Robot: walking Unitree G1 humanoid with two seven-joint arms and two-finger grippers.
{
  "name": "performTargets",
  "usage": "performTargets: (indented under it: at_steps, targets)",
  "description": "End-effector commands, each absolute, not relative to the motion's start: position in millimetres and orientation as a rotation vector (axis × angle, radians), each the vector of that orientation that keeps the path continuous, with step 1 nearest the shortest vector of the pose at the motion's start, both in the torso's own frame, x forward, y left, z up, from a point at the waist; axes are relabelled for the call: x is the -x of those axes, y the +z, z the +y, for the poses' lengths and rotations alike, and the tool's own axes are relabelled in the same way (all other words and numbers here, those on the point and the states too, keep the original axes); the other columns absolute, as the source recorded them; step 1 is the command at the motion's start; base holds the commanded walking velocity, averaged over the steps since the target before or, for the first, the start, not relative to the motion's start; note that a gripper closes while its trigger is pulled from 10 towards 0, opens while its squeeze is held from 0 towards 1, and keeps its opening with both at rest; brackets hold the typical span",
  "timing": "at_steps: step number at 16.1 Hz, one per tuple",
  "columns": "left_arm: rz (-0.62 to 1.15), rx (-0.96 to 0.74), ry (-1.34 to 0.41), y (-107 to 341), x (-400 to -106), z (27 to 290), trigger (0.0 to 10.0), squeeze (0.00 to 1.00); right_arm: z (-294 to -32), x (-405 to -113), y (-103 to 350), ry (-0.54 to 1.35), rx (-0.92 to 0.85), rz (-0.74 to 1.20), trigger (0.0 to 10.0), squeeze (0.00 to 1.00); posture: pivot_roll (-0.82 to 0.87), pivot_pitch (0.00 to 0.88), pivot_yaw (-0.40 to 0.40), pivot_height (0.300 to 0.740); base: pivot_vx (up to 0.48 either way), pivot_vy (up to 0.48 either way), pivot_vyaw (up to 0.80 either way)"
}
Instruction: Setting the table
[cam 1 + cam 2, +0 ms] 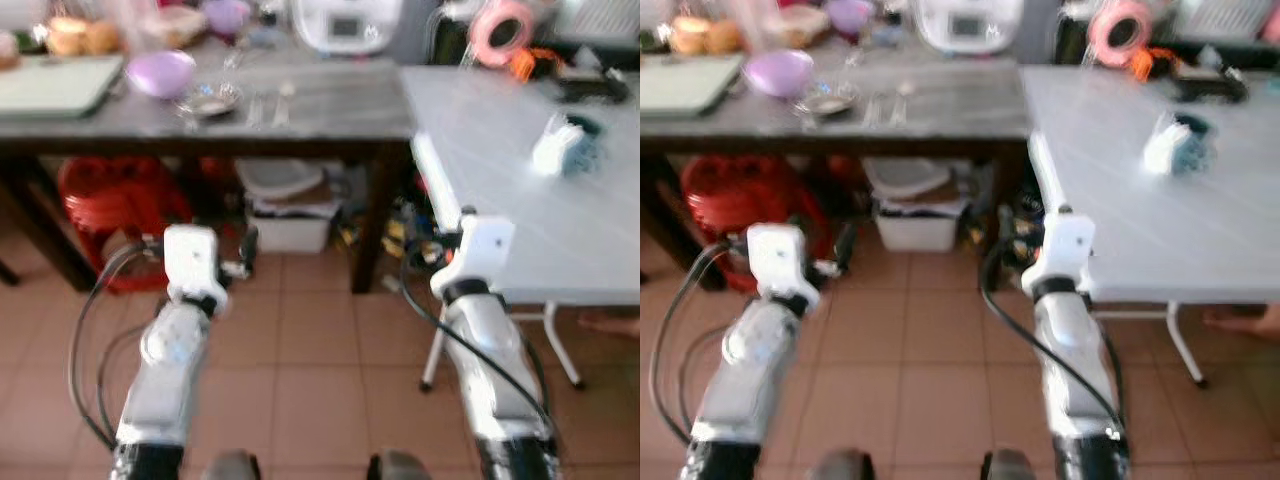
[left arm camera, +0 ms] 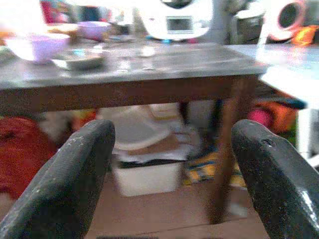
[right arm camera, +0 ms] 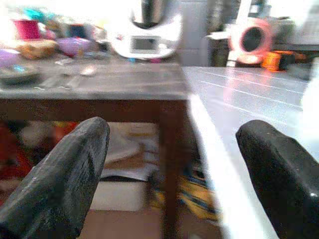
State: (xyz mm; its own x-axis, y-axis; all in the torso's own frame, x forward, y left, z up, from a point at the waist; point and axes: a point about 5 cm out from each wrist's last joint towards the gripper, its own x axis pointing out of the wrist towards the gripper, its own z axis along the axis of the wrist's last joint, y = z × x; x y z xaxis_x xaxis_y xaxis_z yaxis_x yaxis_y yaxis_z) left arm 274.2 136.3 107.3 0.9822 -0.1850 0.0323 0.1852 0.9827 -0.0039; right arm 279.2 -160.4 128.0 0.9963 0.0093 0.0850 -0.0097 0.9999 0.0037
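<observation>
It looks like the approach step: both pincers, left [image 2: 169, 169] and right [image 3: 172, 174], hang released and empty above desk [image 1: 330, 105] height. Bowl [image 1: 162, 72] and cutlery [image 1: 268, 105] wait on top; next it must turn right to face the white table.

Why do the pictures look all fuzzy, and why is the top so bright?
Both eye views are smeared: the purple bowl and cutlery on the dark table look soft. In the left wrist view the black fingers are fairly sharp, the table behind blurred. In the right wrist view, glare washes out the top left corner and shines on the white table.
</observation>
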Motion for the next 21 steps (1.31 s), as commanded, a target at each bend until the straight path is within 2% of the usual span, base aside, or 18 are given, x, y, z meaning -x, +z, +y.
performTargets:
  at_steps: [1, 13, 18, 21]
  targets:
    - [-0.048, -0.008, -0.194, 112.0, -275.9, 138.4, 10.0, 0.00, -160.7, -280.7, 132.3, -0.001, -0.004, -0.101, 10.0, 0.00, -0.02, 0.000, 0.004, 0.719, 0.000, -0.465, 0.00]
    - [-0.046, -0.006, -0.200, 111.8, -276.3, 137.9, 10.0, 0.00, -158.3, -282.1, 132.9, 0.003, -0.001, -0.102, 10.0, 0.00, -0.02, 0.000, 0.006, 0.719, 0.000, -0.462, 0.00]
    - [-0.087, 0.027, -0.253, 115.9, -272.9, 133.4, 10.0, 0.00, -157.8, -281.7, 131.9, 0.003, 0.000, -0.100, 10.0, 0.00, -0.02, 0.000, 0.005, 0.719, 0.000, 0.000, 0.00]
    - [-0.092, 0.028, -0.260, 116.9, -272.2, 134.0, 10.0, 0.00, -157.6, -282.3, 131.5, 0.002, -0.010, -0.094, 10.0, 0.00, -0.02, 0.000, 0.006, 0.719, 0.349, 0.000, -0.15]
